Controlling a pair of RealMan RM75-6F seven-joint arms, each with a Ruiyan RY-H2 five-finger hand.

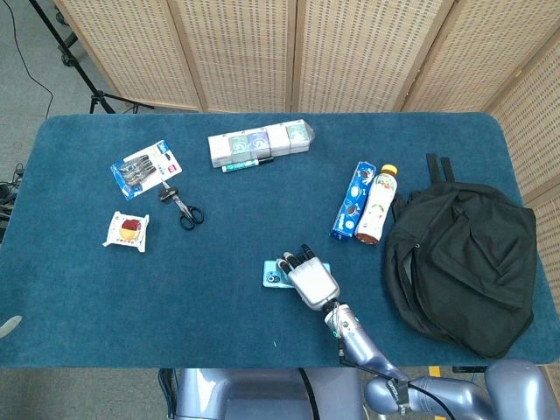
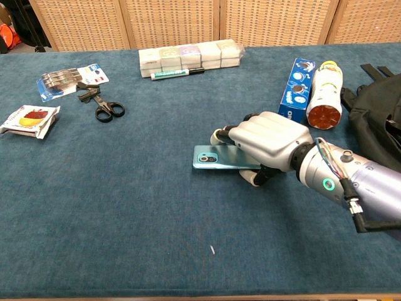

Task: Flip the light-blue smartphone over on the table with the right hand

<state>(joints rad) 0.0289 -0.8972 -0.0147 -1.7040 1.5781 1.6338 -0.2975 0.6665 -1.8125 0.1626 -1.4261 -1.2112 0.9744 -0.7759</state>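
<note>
Black backpack (image 1: 459,262) at right edge of blue table (image 1: 87,289). Right hand (image 2: 266,145) lower centre, fingers curled over far edge of light-blue smartphone (image 2: 216,159), thumb under near edge: grasping it, phone tilted up off the cloth, camera end left. Left hand out of frame. Scissors (image 1: 182,209) upper left

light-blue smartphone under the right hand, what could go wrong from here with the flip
The right hand grips the light-blue smartphone by its right part only, its thumb below the near edge; the camera end juts out free. It could slip or twist out mid-turn and drop onto the table. Only the phone's left end shows past the fingers in the head view, so how firm the hold is cannot be checked.
</note>
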